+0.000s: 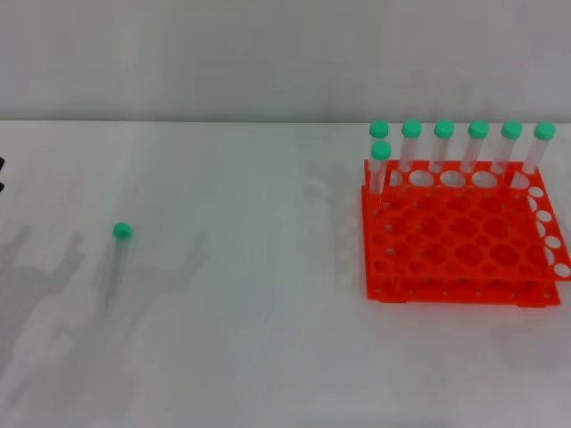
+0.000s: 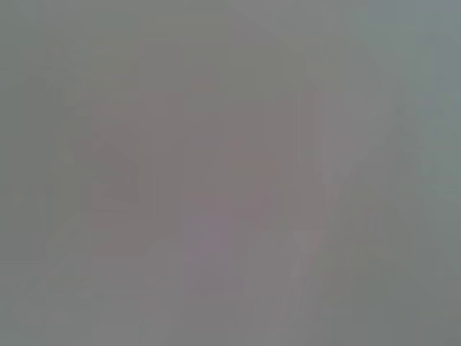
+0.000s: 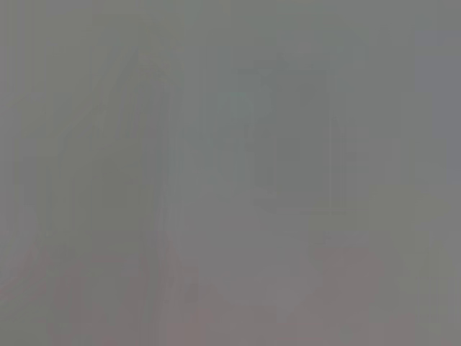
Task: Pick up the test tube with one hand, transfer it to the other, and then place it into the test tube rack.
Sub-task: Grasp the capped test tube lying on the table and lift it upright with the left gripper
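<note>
Pincer parts barely show at all: only a sliver of black at the far left edge of the head view, level with the back part of the tabletop (image 1: 268,357), seems to belong to the left pincer (image 1: 2,175), and whether its fingers are wide or narrow I cannot tell. Nothing of the right pincer appears in any view. Both wrist views give only a flat grey blur with no shape that can be named, so everything else comes from the head view alone. Nearest that black sliver, on the left part of the white tabletop, lies the test tube (image 1: 117,254), alone, its green cap toward the back and its clear body faint against the surface, with soft grey shadows spread around it. Well apart from it, on the right side, stands the test tube rack (image 1: 459,236), bright orange-red with a grid of round holes. Seven other green-capped tubes (image 1: 443,147) stand upright in it: six along the back row and one in the left corner just in front of them. Open tabletop lies between the lone tube and the rack.
</note>
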Controlling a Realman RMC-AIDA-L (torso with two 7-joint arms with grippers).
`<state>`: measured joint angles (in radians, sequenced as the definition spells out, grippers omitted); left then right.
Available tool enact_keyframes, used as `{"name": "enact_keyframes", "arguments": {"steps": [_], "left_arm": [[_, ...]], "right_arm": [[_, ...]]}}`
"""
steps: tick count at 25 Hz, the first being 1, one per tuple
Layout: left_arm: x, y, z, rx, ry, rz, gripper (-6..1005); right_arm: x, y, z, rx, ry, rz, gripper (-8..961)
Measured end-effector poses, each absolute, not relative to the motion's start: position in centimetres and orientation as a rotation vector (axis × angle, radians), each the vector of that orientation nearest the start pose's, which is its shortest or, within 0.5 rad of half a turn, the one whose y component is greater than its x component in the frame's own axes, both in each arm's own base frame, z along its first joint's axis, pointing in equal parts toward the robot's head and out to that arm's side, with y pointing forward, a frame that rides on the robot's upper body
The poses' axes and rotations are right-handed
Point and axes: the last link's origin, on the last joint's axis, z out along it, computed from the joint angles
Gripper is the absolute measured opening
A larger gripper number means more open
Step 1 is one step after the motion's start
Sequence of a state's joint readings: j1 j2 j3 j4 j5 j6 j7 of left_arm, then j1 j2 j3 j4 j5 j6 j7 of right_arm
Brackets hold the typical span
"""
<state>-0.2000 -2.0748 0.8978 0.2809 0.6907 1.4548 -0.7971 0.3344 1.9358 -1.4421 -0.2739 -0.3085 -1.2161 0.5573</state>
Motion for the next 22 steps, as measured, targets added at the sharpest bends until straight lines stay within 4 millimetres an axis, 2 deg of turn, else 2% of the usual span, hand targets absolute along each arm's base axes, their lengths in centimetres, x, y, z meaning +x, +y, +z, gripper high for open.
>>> {"name": "enact_keyframes", "arguments": {"steps": [6, 9, 17, 20, 22], "left_arm": [[-36.4, 26.6, 6.3, -1.546, -0.763, -1.161, 885], [-36.3, 26.8, 6.3, -1.601, -0.786, -1.168, 885], [-36.1, 26.9, 6.2, -1.613, -0.802, -1.181, 884], [-36.0, 27.1, 6.4, -1.615, -0.824, -1.206, 883], [-35.2, 27.6, 7.2, -1.679, -0.881, -1.266, 883]], "right_arm": [[35.2, 31.9, 6.3, -1.723, 0.467, 0.827, 875], [35.2, 31.7, 6.2, -1.712, 0.466, 0.830, 875], [34.9, 31.3, 5.3, -1.698, 0.436, 0.815, 874], [34.9, 31.1, 5.6, -1.679, 0.422, 0.821, 874], [34.8, 31.0, 6.0, -1.667, 0.405, 0.838, 874]]}}
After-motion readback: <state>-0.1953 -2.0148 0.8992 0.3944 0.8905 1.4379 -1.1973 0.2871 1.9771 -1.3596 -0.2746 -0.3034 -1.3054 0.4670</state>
